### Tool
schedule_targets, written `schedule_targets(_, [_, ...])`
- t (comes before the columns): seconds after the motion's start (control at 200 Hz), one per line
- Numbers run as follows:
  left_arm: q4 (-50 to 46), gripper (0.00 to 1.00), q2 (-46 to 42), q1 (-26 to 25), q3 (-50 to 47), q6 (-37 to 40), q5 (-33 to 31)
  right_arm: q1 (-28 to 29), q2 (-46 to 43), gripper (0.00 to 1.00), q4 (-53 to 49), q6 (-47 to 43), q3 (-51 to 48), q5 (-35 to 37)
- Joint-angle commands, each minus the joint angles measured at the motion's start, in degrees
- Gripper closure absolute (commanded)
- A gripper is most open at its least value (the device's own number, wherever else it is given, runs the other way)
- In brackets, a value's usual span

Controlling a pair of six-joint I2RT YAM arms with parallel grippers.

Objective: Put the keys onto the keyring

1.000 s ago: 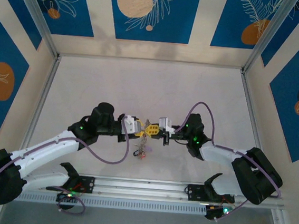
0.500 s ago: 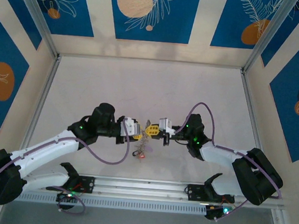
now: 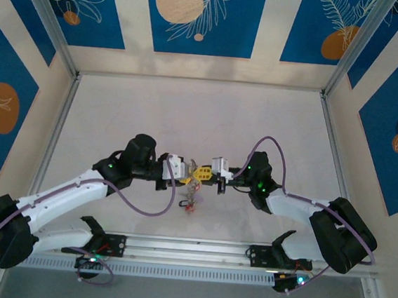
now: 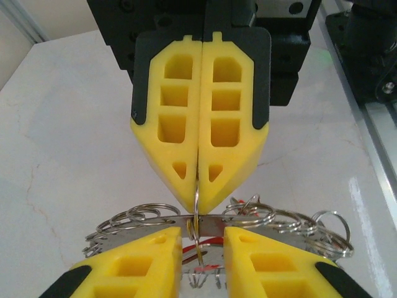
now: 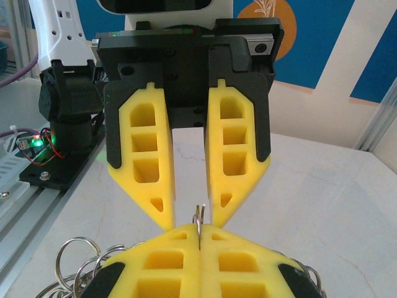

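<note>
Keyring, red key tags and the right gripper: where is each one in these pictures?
keyring (image 4: 177, 217), left wrist view, its flat grey band.
red key tags (image 4: 193, 249), left wrist view, red strip under the band.
right gripper (image 4: 197, 200), left wrist view, its closed yellow fingertips.

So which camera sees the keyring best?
The left wrist view: the keyring stretches across up close, edge-on and sharp. The right wrist view catches some of its loops low on the left. In the top view it's a tiny speck.
</note>
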Motion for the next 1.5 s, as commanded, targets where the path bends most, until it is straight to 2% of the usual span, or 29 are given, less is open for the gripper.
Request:
schedule_targets(0.0, [2.76,0.76,0.58,0.36,1.62,-2.34,3.06,0.45,-1.79,1.0,1.5,-1.11,-0.04,-0.11])
schedule_targets(0.145, [3.66,0.8,1.26,0.36,1.35,-3.67,3.18,0.53,-1.77,1.0,1.51,-1.2,0.05,-0.11])
schedule_targets(0.265, [3.62,0.95,1.22,0.36,1.3,-3.36,0.95,0.55,-1.89,1.0,1.51,-1.32,-0.08,-0.11])
schedule_targets(0.34, [1.76,1.0,0.98,0.36,1.89,-1.82,0.11,0.55,-2.03,1.0,1.14,-1.58,-0.04,0.06])
schedule_targets(0.475, [-5.13,1.0,1.2,0.36,5.01,2.16,-2.1,0.7,-3.23,1.0,-4.18,-4.22,0.37,1.43])
schedule_targets(0.595, [-15.95,1.0,2.46,-0.37,10.49,7.93,-6.86,0.81,-5.52,0.9,-10.47,-6.2,1.2,3.45])
schedule_targets(0.68, [-22.9,1.0,3.8,-1.44,14.53,11.0,-11.0,1.06,-6.7,0.77,-14.47,-7.82,2.01,4.78])
schedule_targets(0.92, [-37.68,1.0,10.06,-5.8,25.21,16.83,-17.91,1.77,-4.78,0.69,-14.04,-6.0,3.13,5.08])
schedule_targets(1.13, [-39.97,1.0,11.81,-7.44,29.18,16.38,-17.27,2.17,-3.1,0.67,-11.33,-2.98,3.47,4.82])
schedule_targets(1.41, [-39.39,1.0,12.08,-8.25,30.26,15.07,-17.09,3.51,-2.68,0.7,-10.08,-1.73,3.34,4.74])
schedule_targets(1.495, [-39.52,1.0,12.49,-8.25,30.3,14.84,-16.13,3.71,-2.52,0.73,-9.33,-1.4,3.21,5.2])
